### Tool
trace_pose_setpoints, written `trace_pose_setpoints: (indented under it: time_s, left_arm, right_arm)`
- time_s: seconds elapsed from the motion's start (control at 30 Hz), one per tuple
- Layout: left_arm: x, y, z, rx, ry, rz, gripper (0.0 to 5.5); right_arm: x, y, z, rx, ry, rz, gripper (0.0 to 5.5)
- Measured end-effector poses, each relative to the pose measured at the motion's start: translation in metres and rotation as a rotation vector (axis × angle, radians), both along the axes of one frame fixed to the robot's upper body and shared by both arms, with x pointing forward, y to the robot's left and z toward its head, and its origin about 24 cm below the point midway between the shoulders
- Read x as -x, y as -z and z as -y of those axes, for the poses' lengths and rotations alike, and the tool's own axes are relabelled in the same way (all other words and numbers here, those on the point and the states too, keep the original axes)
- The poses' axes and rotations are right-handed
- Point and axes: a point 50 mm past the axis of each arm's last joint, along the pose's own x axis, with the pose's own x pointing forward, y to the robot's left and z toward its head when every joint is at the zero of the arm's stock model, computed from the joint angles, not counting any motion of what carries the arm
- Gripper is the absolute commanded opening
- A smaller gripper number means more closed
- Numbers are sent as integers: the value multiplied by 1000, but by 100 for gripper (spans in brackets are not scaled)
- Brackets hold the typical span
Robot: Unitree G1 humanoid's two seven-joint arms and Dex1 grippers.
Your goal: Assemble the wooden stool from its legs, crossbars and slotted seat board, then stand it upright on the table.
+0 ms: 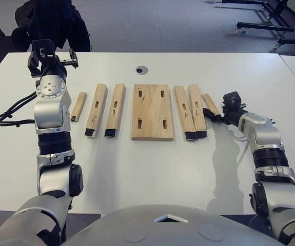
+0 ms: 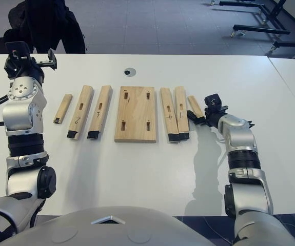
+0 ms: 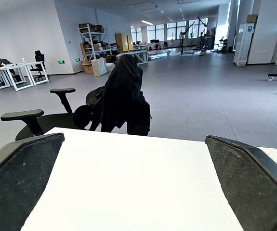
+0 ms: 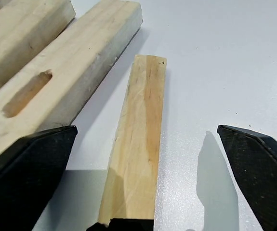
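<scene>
nothing joined yet. the pale rectangular wooden seat board [image 1: 152,111] with four slots lay flat mid white surface [image 1: 137,169]. two slotted black-tipped wooden legs [image 1: 96,109] lay at its 9 o'clock and two more legs [image 1: 184,113] at 3 o'clock. a short plain wooden crossbar [image 1: 78,106] lay beyond the 9 o'clock pair, and a second crossbar [image 4: 138,139] beyond the 3 o'clock pair. the right gripper [image 1: 214,115] sat low at the second crossbar's near end, fingers [image 4: 27,163] apart either side of it, not clamped. the left gripper [image 1: 55,57] hung raised at the board's 10 o'clock, fingers [image 3: 18,178] apart, holding nothing. my read: first pick was pending; every joint and the stand-up remained.
</scene>
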Motion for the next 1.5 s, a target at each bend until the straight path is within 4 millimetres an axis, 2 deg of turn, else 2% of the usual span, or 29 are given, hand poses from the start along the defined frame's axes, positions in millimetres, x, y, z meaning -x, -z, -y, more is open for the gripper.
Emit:
trace_pose_setpoints:
  time_s: [0.37,0.67,0.73,0.9,1.03,1.1,1.13,1.17,1.2,1.23,1.27,1.33,1.37,1.4,1.43,1.5]
  left_arm:
    - [0,0,0,0,1,0,540]
    - [0,-1,1,1,4,4,540]
    - [0,-1,1,1,4,4,540]
    - [0,0,1,1,3,3,540]
    - [0,1,0,26,26,-16,540]
    - [2,3,-7,130,80,-42,540]
    - [4,3,-12,233,136,-64,540]
    - [6,-2,-18,367,227,-76,540]
    - [7,-19,-22,499,347,-43,540]
    - [9,-34,-25,581,424,-3,540]
    - [9,-45,-24,634,493,22,540]
    - [14,-70,-13,694,674,62,540]
    - [15,-75,5,684,765,57,540]
    - [15,-74,18,687,816,40,540]
    - [16,-70,39,743,883,12,540]
    - [17,-60,74,825,981,-60,540]
  right_arm:
    - [10,8,7,-98,59,-28,305]
    - [12,11,-2,-137,56,-8,148]
    - [13,11,-3,-137,57,-5,128]
    - [14,11,-5,-134,65,17,128]
    - [14,6,4,-136,105,37,128]
    - [14,-9,20,-128,154,81,128]
    - [11,-27,30,-113,168,141,128]
    - [2,-64,42,-82,174,263,128]
    - [-8,-112,47,-62,157,419,128]
    - [-11,-140,46,-58,131,516,128]
    - [-13,-158,43,-67,110,577,128]
    - [-16,-197,23,-136,17,715,128]
    - [-18,-216,2,-190,-71,779,128]
    - [-19,-222,-13,-224,-124,799,128]
    - [-21,-220,-41,-293,-207,795,128]
    - [-23,-205,-90,-387,-337,733,128]
